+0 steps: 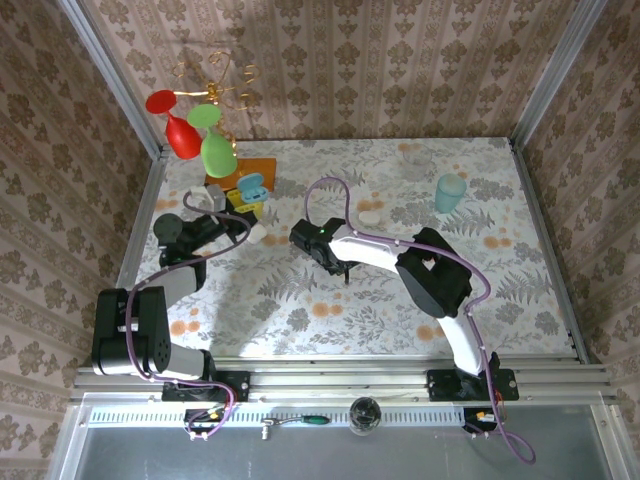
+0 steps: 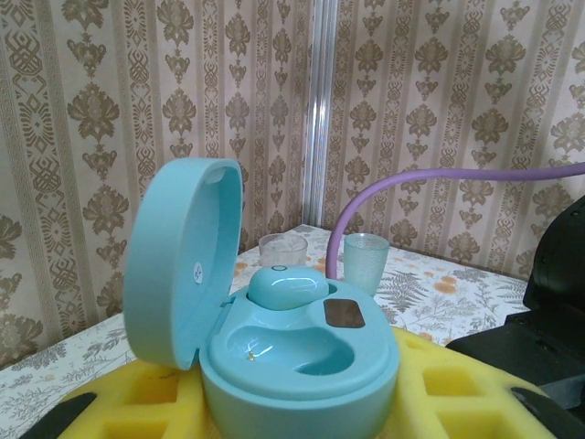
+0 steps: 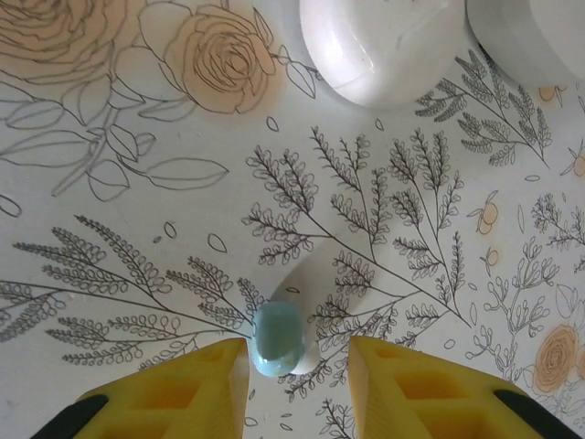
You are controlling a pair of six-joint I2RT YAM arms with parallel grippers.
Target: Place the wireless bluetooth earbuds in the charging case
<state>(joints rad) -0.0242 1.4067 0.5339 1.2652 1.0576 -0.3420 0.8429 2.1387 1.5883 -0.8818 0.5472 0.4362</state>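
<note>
The light-blue charging case [image 2: 302,366] stands with its lid [image 2: 178,261] hinged up, and my left gripper [image 2: 302,416] is shut on its base between yellow fingers [image 2: 119,402]. One light-blue earbud [image 2: 285,285] sits in the rear socket; the front socket [image 2: 292,347] is hollow. From above, the case [image 1: 252,185] is at the back left. A second light-blue earbud [image 3: 277,338] lies on the table between the spread yellow fingers [image 3: 411,384] of my right gripper [image 3: 297,352]. It touches the left finger, and a gap separates it from the right one. That gripper [image 1: 340,268] points down mid-table.
Two white pebble-like items [image 3: 384,46] [image 3: 530,37] lie beyond the earbud. A teal cup [image 1: 450,192] and a clear cup [image 1: 416,160] stand at the back right. An orange board [image 1: 262,168] and a red-and-green ornament [image 1: 195,130] are at the back left.
</note>
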